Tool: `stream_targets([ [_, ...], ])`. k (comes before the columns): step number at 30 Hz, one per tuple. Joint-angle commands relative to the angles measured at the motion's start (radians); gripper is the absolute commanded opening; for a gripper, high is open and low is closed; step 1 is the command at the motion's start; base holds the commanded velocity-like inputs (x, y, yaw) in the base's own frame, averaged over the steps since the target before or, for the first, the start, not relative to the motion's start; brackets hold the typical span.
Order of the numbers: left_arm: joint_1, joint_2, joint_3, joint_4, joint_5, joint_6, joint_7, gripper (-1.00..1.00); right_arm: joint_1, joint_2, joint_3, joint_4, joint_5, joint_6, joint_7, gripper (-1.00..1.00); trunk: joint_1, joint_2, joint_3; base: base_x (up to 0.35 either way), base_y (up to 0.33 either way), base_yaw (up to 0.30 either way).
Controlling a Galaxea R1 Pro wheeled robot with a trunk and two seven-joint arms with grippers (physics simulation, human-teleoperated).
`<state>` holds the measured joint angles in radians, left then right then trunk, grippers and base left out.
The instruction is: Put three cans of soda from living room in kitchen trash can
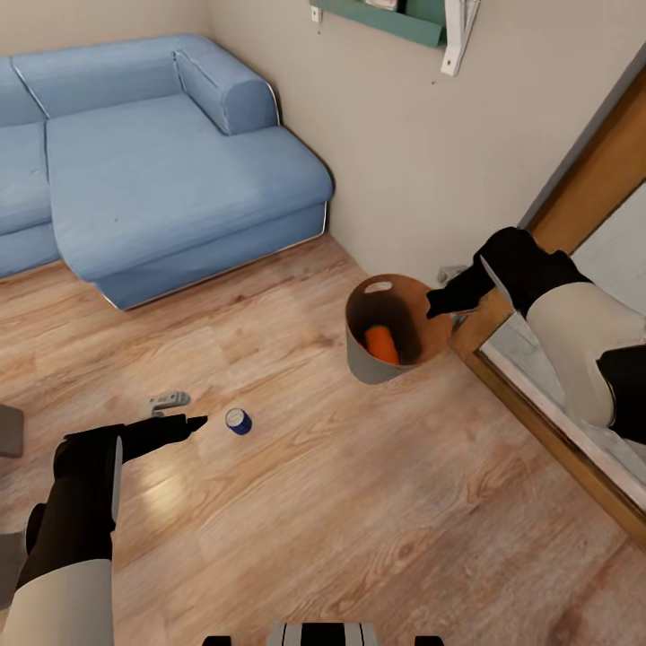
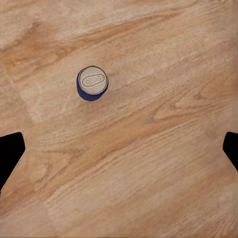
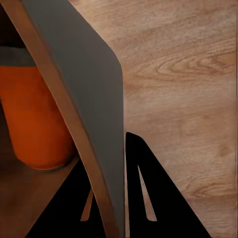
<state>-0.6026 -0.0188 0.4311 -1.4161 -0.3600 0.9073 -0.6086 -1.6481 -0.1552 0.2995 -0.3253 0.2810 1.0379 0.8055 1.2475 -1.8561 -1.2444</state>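
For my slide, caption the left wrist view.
Open left gripper above an upright blue soda can on the wooden floor.

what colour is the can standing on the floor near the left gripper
Dark blue with a silvery top; the blue can shows best in the left wrist view.

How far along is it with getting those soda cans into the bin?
One orange can already lies inside the bin, which the right claw holds by its rim, lifted off the floor. The left claw is open beside the blue can, standing upright on the wooden floor, not yet grasped. That can and a third remain.
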Motion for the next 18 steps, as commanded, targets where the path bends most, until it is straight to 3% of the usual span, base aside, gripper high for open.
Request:
stream_targets([
  [1, 0.000, 0.000, 0.000, 0.000, 0.000, 0.000, 0.000, 1.00, -0.014, 0.009, -0.005, 0.019, -0.025, 0.009, 0.005, -1.00, 0.000, 0.000, 0.000, 0.300, 0.000, 0.000],
  [6, 0.000, 0.000, 0.000, 0.000, 0.000, 0.000, 0.001, 1.00, -0.051, 0.034, 0.000, 0.063, -0.024, 0.009, 0.004, -1.00, 0.000, 0.000, 0.000, 0.314, 0.000, 0.000],
  [11, 0.000, 0.000, 0.000, 0.000, 0.000, 0.001, 0.000, 1.00, -0.058, 0.041, 0.038, 0.071, -0.022, 0.009, 0.004, -1.00, 0.000, 0.000, 0.000, 0.315, 0.000, 0.000],
  [18, 0.000, 0.001, 0.000, -0.001, 0.001, 0.002, 0.000, 1.00, -0.058, 0.040, 0.055, 0.072, -0.022, 0.009, 0.004, -1.00, 0.000, 0.000, 0.000, 0.088, 0.158, 0.000],
])
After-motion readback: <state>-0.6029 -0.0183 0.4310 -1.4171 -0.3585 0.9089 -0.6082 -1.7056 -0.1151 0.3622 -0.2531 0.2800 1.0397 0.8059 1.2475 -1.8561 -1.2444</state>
